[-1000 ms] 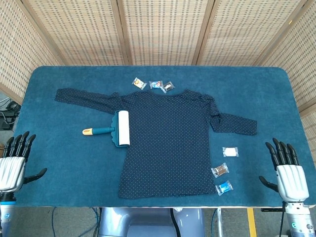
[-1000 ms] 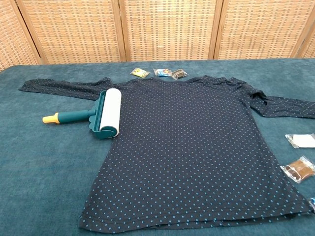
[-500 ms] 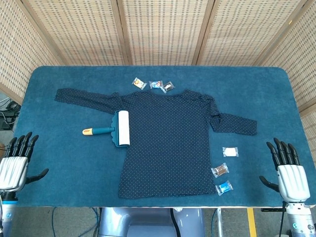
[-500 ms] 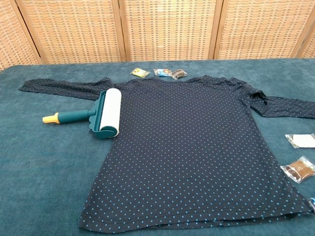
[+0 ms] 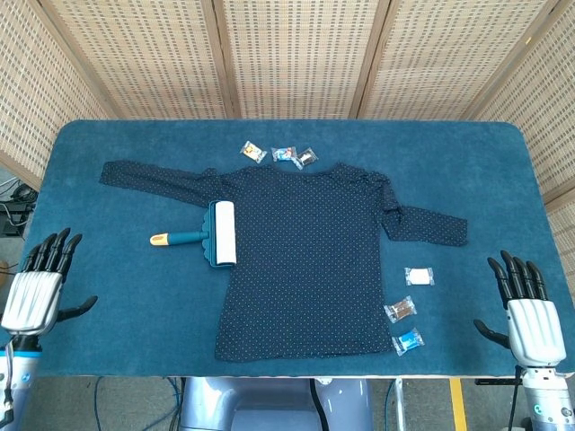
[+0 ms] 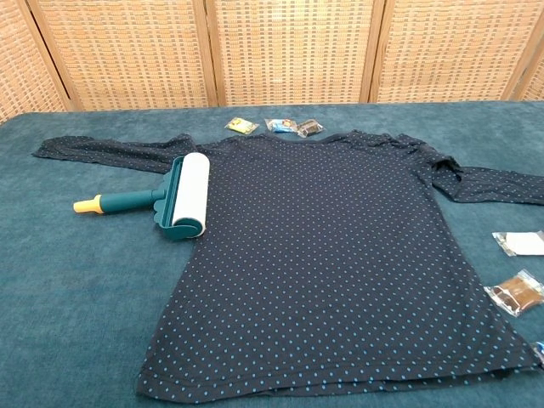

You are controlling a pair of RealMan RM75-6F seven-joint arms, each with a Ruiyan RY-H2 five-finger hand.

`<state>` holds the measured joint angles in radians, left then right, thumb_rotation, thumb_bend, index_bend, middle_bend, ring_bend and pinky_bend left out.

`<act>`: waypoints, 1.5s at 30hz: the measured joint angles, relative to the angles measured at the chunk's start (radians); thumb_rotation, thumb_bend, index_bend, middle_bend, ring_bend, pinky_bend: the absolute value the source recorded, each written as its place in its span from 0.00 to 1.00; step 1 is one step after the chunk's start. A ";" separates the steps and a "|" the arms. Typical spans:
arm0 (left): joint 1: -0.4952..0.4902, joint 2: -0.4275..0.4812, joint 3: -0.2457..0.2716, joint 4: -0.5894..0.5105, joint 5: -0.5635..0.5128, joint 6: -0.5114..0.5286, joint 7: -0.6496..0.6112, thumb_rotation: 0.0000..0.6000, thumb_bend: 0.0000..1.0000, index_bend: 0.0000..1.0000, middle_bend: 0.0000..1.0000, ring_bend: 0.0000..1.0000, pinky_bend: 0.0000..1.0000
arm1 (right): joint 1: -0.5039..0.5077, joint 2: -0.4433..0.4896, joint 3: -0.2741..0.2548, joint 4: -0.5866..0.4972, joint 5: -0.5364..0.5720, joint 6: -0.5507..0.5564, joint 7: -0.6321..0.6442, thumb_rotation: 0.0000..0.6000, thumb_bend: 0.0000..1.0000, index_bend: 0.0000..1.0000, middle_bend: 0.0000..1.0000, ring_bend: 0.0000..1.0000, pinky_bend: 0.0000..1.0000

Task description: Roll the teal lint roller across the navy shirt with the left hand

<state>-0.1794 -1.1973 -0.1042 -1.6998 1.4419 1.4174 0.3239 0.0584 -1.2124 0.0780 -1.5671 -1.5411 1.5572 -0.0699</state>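
Left hand point(image 5: 34, 292): fingers spread, empty, at table's near-left edge | Right hand point(image 5: 525, 310): fingers spread, empty, near-right edge | Teal lint roller point(image 5: 212, 235): white drum on navy shirt's point(image 5: 310, 256) left edge, handle on blue table point(image 5: 117, 269) | Wrapped snacks point(image 5: 409, 310): right of shirt

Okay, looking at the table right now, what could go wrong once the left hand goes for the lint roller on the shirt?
1. The left hand is open at the table's near edge, far from the lint roller; its slim handle points left, so a clumsy grasp could push it away.
2. The shirt lies loose on the table, so rolling may bunch or drag it.
3. Three candies lie close to the collar; a long stroke could knock them.
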 measured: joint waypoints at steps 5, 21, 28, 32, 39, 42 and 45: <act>-0.093 0.011 -0.056 -0.026 -0.095 -0.138 0.066 1.00 0.19 0.00 0.72 0.64 0.64 | 0.004 -0.002 0.003 0.007 0.010 -0.011 0.008 1.00 0.14 0.01 0.00 0.00 0.00; -0.397 0.019 -0.175 -0.010 -0.570 -0.486 0.262 1.00 0.35 0.41 0.89 0.79 0.73 | 0.014 -0.005 0.015 0.037 0.043 -0.039 0.053 1.00 0.14 0.05 0.00 0.00 0.00; -0.538 -0.042 -0.167 0.076 -0.783 -0.540 0.368 1.00 0.35 0.38 0.89 0.79 0.73 | 0.012 -0.004 0.019 0.047 0.031 -0.020 0.074 1.00 0.14 0.05 0.00 0.00 0.00; -0.611 -0.077 -0.141 0.127 -0.881 -0.562 0.422 1.00 0.35 0.42 0.89 0.79 0.73 | 0.010 -0.006 0.020 0.055 0.027 -0.010 0.080 1.00 0.14 0.06 0.00 0.00 0.00; -0.684 -0.144 -0.091 0.195 -0.937 -0.557 0.466 1.00 0.34 0.42 0.89 0.79 0.73 | 0.012 -0.010 0.024 0.064 0.035 -0.015 0.085 1.00 0.14 0.06 0.00 0.00 0.00; -0.695 -0.178 -0.074 0.224 -0.930 -0.541 0.476 1.00 0.34 0.41 0.89 0.79 0.73 | 0.011 -0.012 0.025 0.066 0.036 -0.012 0.086 1.00 0.14 0.06 0.00 0.00 0.00; -0.705 -0.220 -0.058 0.266 -0.925 -0.521 0.479 1.00 0.32 0.41 0.89 0.79 0.73 | 0.010 -0.012 0.026 0.065 0.035 -0.008 0.088 1.00 0.14 0.06 0.00 0.00 0.00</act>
<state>-0.8849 -1.4171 -0.1622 -1.4336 0.5173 0.8963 0.8027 0.0688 -1.2239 0.1037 -1.5016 -1.5060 1.5491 0.0182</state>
